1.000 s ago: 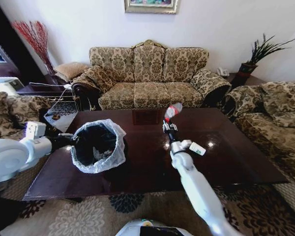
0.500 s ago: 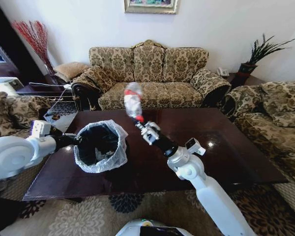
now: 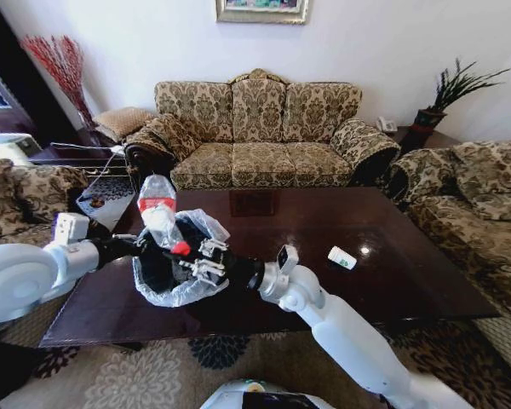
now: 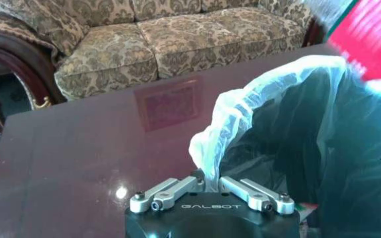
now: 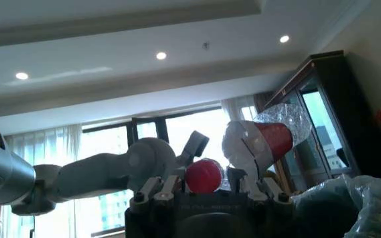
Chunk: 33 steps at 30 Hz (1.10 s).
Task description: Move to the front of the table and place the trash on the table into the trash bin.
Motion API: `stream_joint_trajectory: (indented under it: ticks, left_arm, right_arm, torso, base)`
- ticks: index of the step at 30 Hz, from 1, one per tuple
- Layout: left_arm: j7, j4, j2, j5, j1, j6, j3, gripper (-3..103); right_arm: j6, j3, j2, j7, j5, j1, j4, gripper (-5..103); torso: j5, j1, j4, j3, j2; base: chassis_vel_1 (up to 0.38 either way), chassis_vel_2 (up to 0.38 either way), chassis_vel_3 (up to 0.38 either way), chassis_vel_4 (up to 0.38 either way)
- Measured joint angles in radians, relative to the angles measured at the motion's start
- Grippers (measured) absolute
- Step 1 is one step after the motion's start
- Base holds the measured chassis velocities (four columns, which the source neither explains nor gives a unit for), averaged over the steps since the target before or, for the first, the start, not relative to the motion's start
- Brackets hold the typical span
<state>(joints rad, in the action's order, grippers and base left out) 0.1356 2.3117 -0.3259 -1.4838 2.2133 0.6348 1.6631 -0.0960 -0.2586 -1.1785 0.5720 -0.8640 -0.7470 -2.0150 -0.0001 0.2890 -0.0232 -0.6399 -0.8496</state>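
Observation:
A black trash bin (image 3: 166,268) lined with a whitish bag stands on the left part of the dark glossy table (image 3: 383,221). My left gripper (image 3: 134,246) is shut on the bag's rim (image 4: 207,163), its fingers (image 4: 170,191) pinching the plastic. My right gripper (image 3: 192,254) hangs over the bin's mouth, its fingers around a clear bottle (image 3: 158,213) at its red cap (image 5: 204,176). The bottle (image 5: 265,140) tilts up and to the left. A white-green carton (image 3: 341,257) lies on the table's right part.
A patterned sofa (image 3: 260,128) stands behind the table and an armchair (image 3: 485,196) to the right. More seating (image 3: 13,192) is at the left. A side table holds a plant (image 3: 447,94) at the back right. Patterned carpet (image 3: 153,375) lies in front.
My right arm has swung left with the bottle, from above the table's middle to over the bin's mouth. The left gripper has kept its hold on the bin's rim.

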Motion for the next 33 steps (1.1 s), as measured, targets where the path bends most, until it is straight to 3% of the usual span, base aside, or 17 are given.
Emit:
stream_joint_trajectory:
  ticks: [7, 13, 16, 17, 19, 22, 23, 25, 26, 28, 33]
  left_arm:
    - [-0.004, 0.022, -0.009, 0.000, -0.001, 0.000, 0.001, 0]
    - [-0.008, 0.032, -0.016, 0.001, 0.002, 0.001, 0.006, 0]
    - [-0.007, 0.031, -0.018, 0.001, 0.003, 0.005, 0.008, 0]
    - [-0.007, 0.025, -0.018, 0.002, 0.004, 0.008, 0.009, 0]
    - [-0.007, 0.016, -0.019, 0.004, 0.005, 0.011, 0.011, 0]
    - [-0.002, -0.028, -0.027, 0.021, 0.005, 0.021, 0.016, 0]
    - [-0.002, -0.028, -0.027, 0.021, 0.005, 0.021, 0.016, 0]
    - [-0.001, -0.062, -0.038, 0.040, 0.006, 0.024, 0.016, 0]
    - [-0.001, -0.062, -0.038, 0.040, 0.006, 0.024, 0.016, 0]
    - [-0.001, -0.081, -0.048, 0.053, 0.006, 0.024, 0.012, 0]
    - [-0.001, -0.073, -0.058, 0.058, 0.003, 0.023, 0.010, 0]
  right_arm:
    - [0.014, 0.007, -0.002, -0.010, 0.035, -0.015, 0.004, 60]
    - [0.041, 0.037, 0.004, -0.019, 0.029, -0.034, -0.013, 87]
    - [0.055, 0.076, 0.005, -0.030, 0.020, -0.050, -0.031, 87]
    - [0.065, 0.108, 0.009, -0.052, 0.018, -0.067, -0.048, 99]
    - [0.075, 0.139, 0.012, -0.081, 0.016, -0.083, -0.065, 99]
    - [0.088, 0.317, 0.011, -0.284, 0.058, -0.177, -0.123, 100]
    - [0.088, 0.317, 0.011, -0.284, 0.058, -0.177, -0.123, 100]
    - [0.022, 0.480, -0.008, -0.506, 0.151, -0.274, -0.131, 100]
    - [0.022, 0.480, -0.008, -0.506, 0.151, -0.274, -0.131, 100]
    - [-0.020, 0.610, -0.024, -0.634, 0.171, -0.381, -0.105, 100]
    - [0.003, 0.725, -0.030, -0.671, 0.139, -0.561, -0.041, 100]
  torso:
    - [0.0000, 0.000, 0.0000, 0.000, 0.000]
    - [0.0000, 0.000, -0.0002, 0.000, 0.000]
    - [0.0000, 0.000, -0.0002, 0.000, 0.000]
    - [0.0001, 0.000, -0.0001, 0.000, 0.000]
    - [0.0000, 0.000, -0.0001, 0.000, 0.000]
    - [0.0000, 0.000, 0.0000, 0.000, 0.000]
    - [0.0000, 0.000, 0.0000, 0.000, 0.000]
    - [0.0000, 0.000, -0.0002, 0.000, 0.000]
    - [0.0000, 0.000, -0.0002, 0.000, 0.000]
    - [0.0001, 0.000, -0.0003, 0.000, 0.000]
    - [0.0003, 0.000, 0.0003, 0.000, 0.000]
  base:
    - [0.000, 0.000, 0.000, 0.000]
    - [0.000, 0.000, 0.000, 0.000]
    - [0.000, 0.000, 0.000, 0.000]
    - [0.000, 0.000, 0.000, 0.000]
    - [0.000, 0.000, 0.000, 0.000]
    - [0.000, 0.000, 0.000, 0.000]
    - [0.000, 0.000, 0.000, 0.000]
    - [0.000, 0.000, 0.000, 0.000]
    - [0.000, 0.000, 0.000, 0.000]
    - [0.000, 0.000, 0.000, 0.000]
    - [0.000, 0.000, 0.000, 0.000]
